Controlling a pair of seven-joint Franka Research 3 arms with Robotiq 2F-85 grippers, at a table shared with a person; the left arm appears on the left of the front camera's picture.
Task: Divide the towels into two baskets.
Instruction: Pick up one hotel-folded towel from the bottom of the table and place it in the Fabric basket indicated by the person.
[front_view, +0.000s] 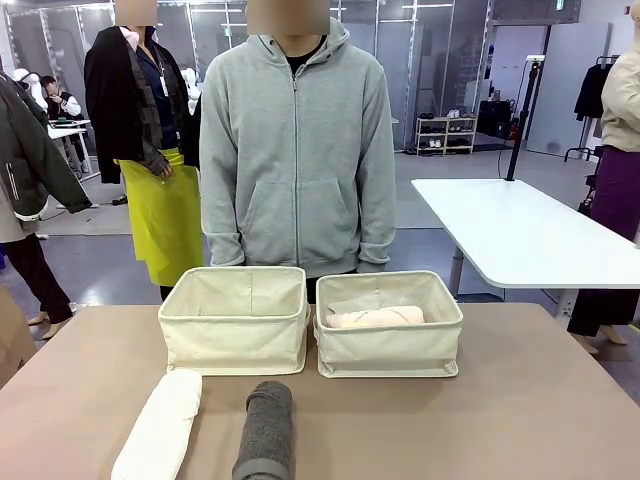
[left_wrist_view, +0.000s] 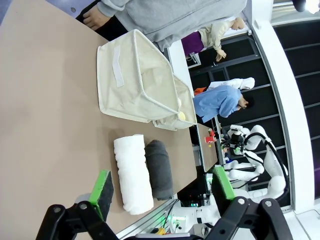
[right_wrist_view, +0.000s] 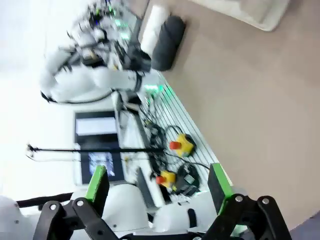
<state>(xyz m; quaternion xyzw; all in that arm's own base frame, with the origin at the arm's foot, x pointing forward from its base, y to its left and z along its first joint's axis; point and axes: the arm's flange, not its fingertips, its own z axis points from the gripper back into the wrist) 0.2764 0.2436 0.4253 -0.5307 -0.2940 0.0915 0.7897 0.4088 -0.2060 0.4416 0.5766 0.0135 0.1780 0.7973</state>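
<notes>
Because the white towel (front_view: 160, 425) and the dark grey towel (front_view: 265, 430) lie side by side on the open surface (front_view: 520, 400), short of both baskets, either roll can be approached from above without fouling a basket wall. The left gripper (left_wrist_view: 162, 184) stands open and empty, with its green pads (left_wrist_view: 102, 187) wide apart. Both rolls lie just ahead of its fingertips, within the span of its fingers. The left basket (left_wrist_view: 125, 75) stands farther ahead on much the same line. The right gripper (right_wrist_view: 157, 182) is also open and empty, pointing toward the table's edge, with the two rolls well ahead of it and off to one side. As a judgement, the left gripper is better placed for the next pick. The left basket is the likely destination, since the right basket (front_view: 388, 350) holds a pale towel (front_view: 375, 317) lying along its length. The front view looks into both baskets and shows no roll in the left one, as far as its walls allow. Neither wrist view shows a basket floor. The left wrist view adds a small pale yellow patch at the right basket's rim, possibly a second roll, which the front view does not settle. A person (front_view: 295, 160) stands just beyond the baskets with arms lowered.
</notes>
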